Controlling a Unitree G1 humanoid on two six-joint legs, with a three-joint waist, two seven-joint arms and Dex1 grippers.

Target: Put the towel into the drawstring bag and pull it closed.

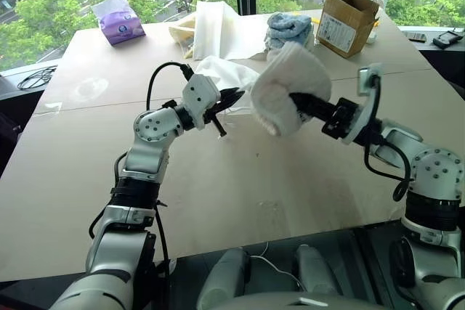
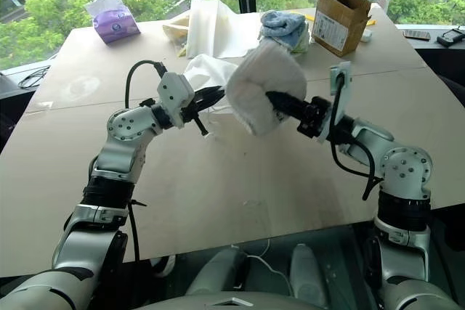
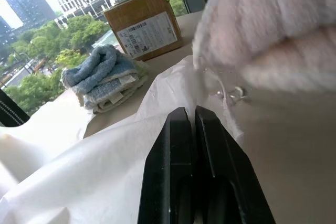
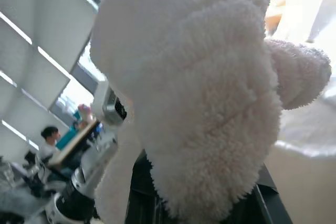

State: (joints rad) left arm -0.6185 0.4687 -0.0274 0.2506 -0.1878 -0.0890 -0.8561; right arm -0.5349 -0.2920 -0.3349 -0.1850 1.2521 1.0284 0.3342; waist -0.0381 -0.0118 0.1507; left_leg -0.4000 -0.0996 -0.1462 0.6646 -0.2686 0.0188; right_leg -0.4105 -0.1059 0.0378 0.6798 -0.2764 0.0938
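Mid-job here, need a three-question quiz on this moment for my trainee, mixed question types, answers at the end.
1. True or false: the towel is lying flat on the table.
2. What does the left gripper pinch?
A. the tissue pack
B. the drawstring bag
C. the cardboard box
3. Fill in: the folded light-blue towels sit between the cardboard box and the upright ______ sheet.

Key
1. False: the right gripper holds it up off the table.
2. B: its fingers are shut on the bag's thin white fabric.
3. white
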